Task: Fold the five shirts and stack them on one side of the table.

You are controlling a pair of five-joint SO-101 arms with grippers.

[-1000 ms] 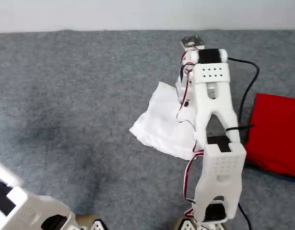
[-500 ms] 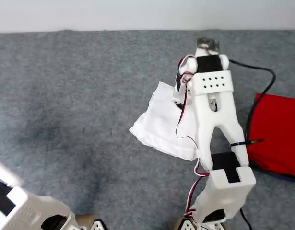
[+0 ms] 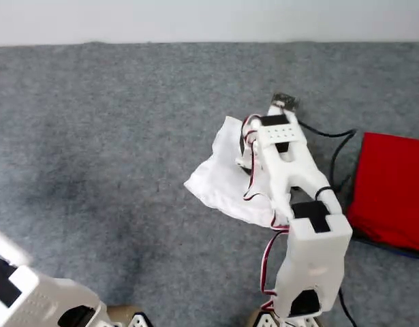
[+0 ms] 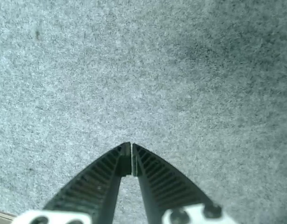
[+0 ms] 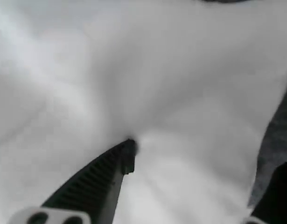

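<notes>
— White shirt [image 3: 226, 174]: position and condition?

— Lies right of the middle of the tabletop [image 3: 114, 136], rumpled, with one corner toward the far edge. Fold judged incomplete. A red shirt [image 3: 393, 187] sits folded at the right edge, apart from it.

— Claws?

— Right gripper [image 5: 204, 158] is spread wide. One ribbed finger [image 5: 120, 163] presses into the white cloth; the other stands past the cloth's edge, over grey felt. Nothing is clamped. Left gripper [image 4: 132, 161] is closed on nothing, jaws meeting above bare felt; the left arm [image 3: 32, 293] is at the near left corner.

— Recommendation for the step in hand?

— Judged to be taking an edge to fold over. Bring the outer finger in at the hem so one layer is caught, close firmly, lift low and carry the edge straight across. Thin cloth is likely to bunch if dragged along felt.

— Not verifiable?

— From above, the right arm [image 3: 284, 157] covers the contact point. Whether the pressed finger has a layer beneath it cannot be told. A dark strip [image 3: 379, 242] under the red shirt may be another garment; unconfirmed.
</notes>
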